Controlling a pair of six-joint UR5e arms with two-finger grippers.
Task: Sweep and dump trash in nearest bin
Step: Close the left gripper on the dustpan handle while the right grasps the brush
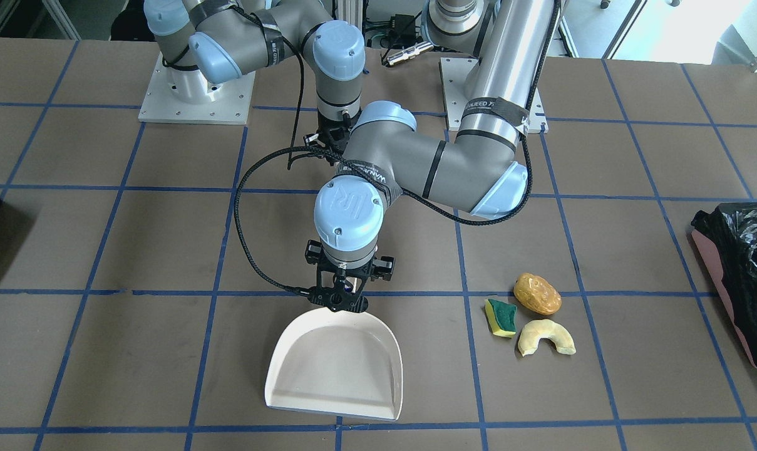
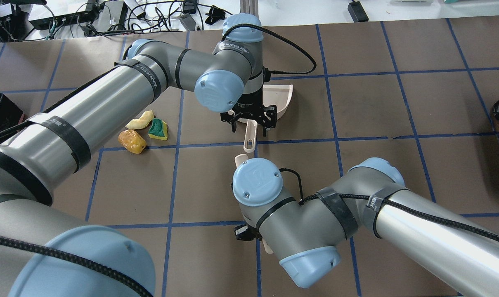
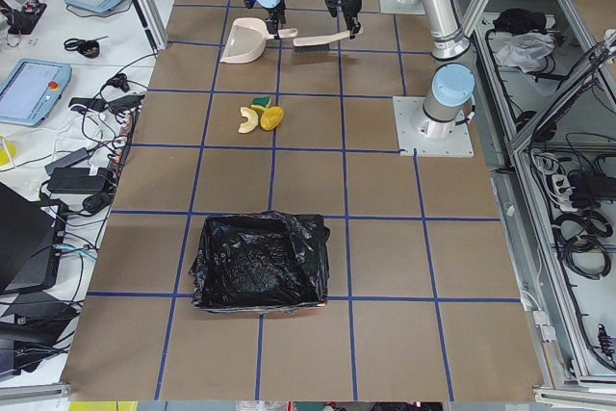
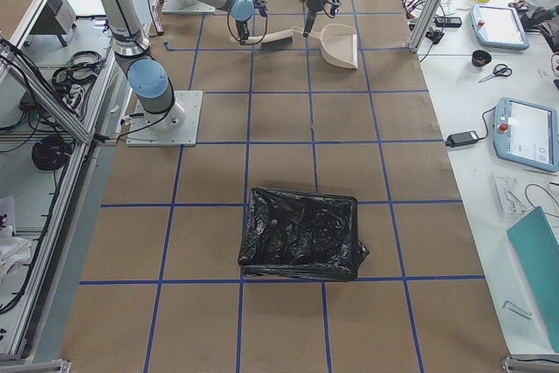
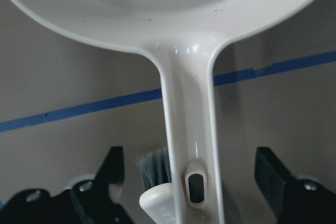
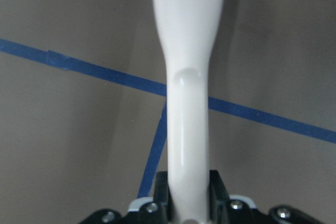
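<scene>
The trash lies together on the table: a yellow-and-green sponge [image 1: 501, 317], a golden-brown lump [image 1: 536, 293] and a pale crescent [image 1: 545, 337]. It also shows in the overhead view, with the sponge [image 2: 158, 129] beside the lump [image 2: 132, 141]. A white dustpan [image 1: 337, 363] lies flat to their side. My left gripper [image 1: 340, 304] is open and straddles the dustpan handle [image 5: 190, 129] without touching it. My right gripper [image 6: 189, 187] is shut on a white brush handle [image 6: 188, 77]; its bristles [image 5: 155, 163] show just behind the dustpan handle. The pink-sided bin [image 1: 744, 275] with its black bag stands at the table's edge beyond the trash.
A second black-bagged bin [image 4: 301, 233] stands at the table's other end, on my right. Both arms crowd the table's middle, the right wrist [image 2: 257, 181] close behind the left gripper. Blue tape lines grid the brown table.
</scene>
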